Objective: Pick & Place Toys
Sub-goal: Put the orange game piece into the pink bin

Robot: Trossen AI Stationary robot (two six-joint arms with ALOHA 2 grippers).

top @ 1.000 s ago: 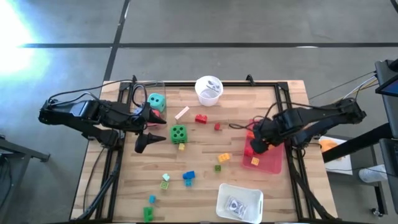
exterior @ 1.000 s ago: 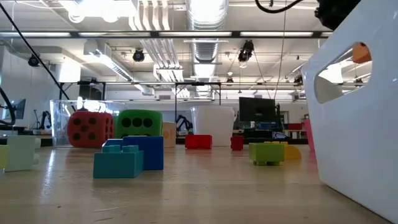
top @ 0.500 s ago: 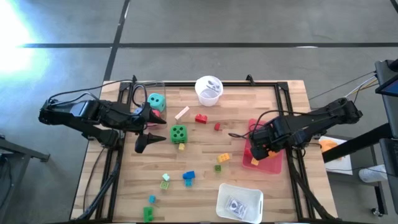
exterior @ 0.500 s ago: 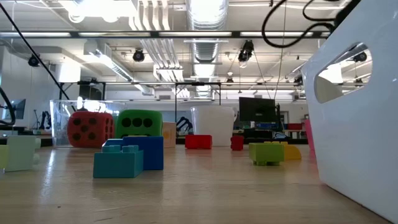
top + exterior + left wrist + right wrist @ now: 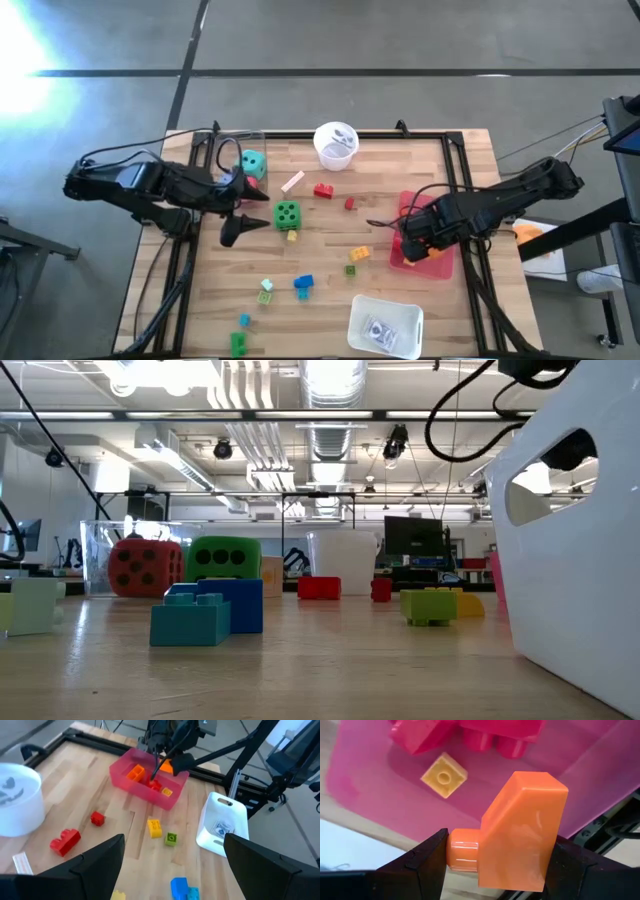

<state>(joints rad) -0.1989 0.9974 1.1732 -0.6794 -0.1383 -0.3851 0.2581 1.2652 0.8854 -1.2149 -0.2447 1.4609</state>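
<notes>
Gripping an orange brick (image 5: 522, 832) between its two dark fingers, the right pincer (image 5: 430, 243) hangs over the near edge of a pink tray (image 5: 412, 262) at the right side of the wooden worktop (image 5: 330, 300); its wrist view shows the brick wedged between the fingers, with a small yellow brick (image 5: 443, 777) and a red brick (image 5: 470, 732) lying in the tray beneath. The left pincer (image 5: 243, 208) waits at the left side of the worktop with its fingers spread wide and nothing between them, just beside the green die (image 5: 287, 213). A teal die (image 5: 252, 164) sits near the left rear corner, and the low view shows a red die (image 5: 145, 567) beside the green one. Loose toys lie scattered over the middle of the worktop: a red brick (image 5: 323, 190), a smaller red piece (image 5: 349, 204), an orange-yellow brick (image 5: 360, 253), a green brick (image 5: 351, 270), a blue brick (image 5: 303, 284) and more small pieces toward the front left. A white cup (image 5: 335, 144) stands at the rear edge, and a white tray (image 5: 385, 325) sits at the front.
</notes>
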